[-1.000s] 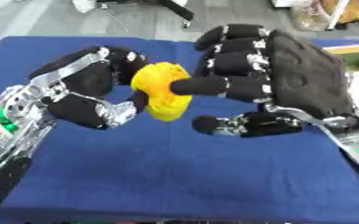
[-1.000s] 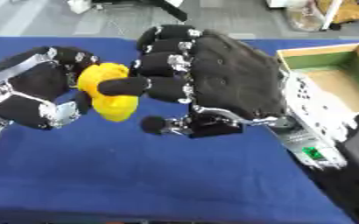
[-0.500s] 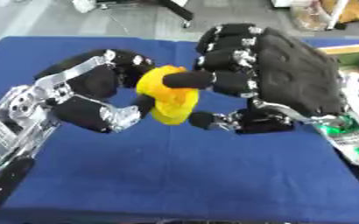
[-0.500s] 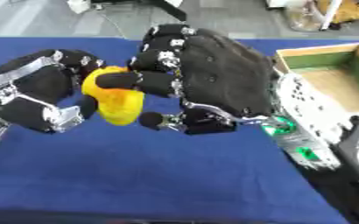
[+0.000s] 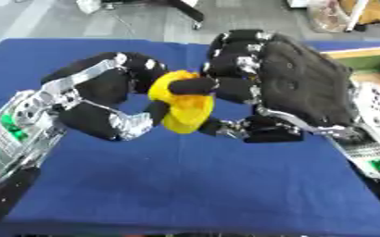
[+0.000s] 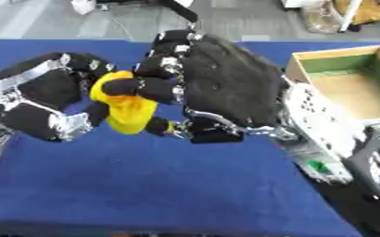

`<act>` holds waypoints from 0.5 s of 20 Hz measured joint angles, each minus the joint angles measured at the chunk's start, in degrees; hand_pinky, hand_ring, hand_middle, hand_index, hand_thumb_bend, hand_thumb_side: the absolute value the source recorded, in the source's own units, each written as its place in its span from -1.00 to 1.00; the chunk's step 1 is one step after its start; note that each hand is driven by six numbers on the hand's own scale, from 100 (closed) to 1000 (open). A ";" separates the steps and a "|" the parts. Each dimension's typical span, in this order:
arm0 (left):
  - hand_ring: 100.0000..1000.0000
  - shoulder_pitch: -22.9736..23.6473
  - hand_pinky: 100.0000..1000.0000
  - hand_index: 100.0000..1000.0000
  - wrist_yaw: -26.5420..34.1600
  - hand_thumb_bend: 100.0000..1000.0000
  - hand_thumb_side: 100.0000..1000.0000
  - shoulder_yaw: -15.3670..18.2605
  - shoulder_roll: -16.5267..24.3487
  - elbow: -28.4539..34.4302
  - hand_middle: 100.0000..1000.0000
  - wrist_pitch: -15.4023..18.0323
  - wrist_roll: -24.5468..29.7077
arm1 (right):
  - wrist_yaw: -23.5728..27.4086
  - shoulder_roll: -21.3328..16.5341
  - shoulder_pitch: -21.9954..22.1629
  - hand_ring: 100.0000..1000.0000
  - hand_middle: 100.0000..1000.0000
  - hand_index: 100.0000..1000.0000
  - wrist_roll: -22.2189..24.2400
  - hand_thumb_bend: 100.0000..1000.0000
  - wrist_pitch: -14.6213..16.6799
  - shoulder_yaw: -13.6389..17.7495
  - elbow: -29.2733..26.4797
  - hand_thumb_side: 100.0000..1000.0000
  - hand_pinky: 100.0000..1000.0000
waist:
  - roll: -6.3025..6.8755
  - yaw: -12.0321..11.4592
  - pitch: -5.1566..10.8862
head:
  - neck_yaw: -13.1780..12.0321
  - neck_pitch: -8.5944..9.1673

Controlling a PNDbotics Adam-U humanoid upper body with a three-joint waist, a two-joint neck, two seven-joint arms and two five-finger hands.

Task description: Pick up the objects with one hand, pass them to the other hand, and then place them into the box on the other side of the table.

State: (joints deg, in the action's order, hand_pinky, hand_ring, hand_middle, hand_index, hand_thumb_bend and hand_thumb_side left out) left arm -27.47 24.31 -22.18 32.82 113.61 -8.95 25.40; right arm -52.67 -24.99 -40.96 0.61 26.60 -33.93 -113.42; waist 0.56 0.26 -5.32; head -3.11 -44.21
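Holding the soft yellow lump above the blue-covered bench, I see my left hand and right hand both curled around it, knuckles up. Both eye views show the open green-lined cardboard box, far right.

The desk is covered in plain deep blue. The object between the hands is bright yellow, with no pattern to make out. The left hand is black with silver metal links along its fingers; its forearm is silver with small green spots. The right hand is black, its back matt, with silver joints; its wrist is pale with dark dots and a green mark. The box at the desk's right edge has tan walls, green-lined inside, and a tan floor.
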 measured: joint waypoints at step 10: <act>0.30 -0.34 0.41 0.22 -0.20 -0.76 -1.00 -0.27 -0.39 -0.01 0.04 -0.05 0.04 | 0.68 0.47 0.22 -0.23 -0.27 -0.31 -1.82 -0.84 -2.22 0.03 -0.33 -1.00 0.05 | 0.00 0.03 0.00 | 0.07 0.00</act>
State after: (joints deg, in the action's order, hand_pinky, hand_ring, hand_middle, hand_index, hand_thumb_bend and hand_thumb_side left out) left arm -27.82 24.11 -22.45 32.43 113.60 -9.00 25.44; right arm -52.00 -24.51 -40.74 -1.21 24.38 -33.90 -113.75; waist 0.56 0.30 -5.32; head -3.05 -44.21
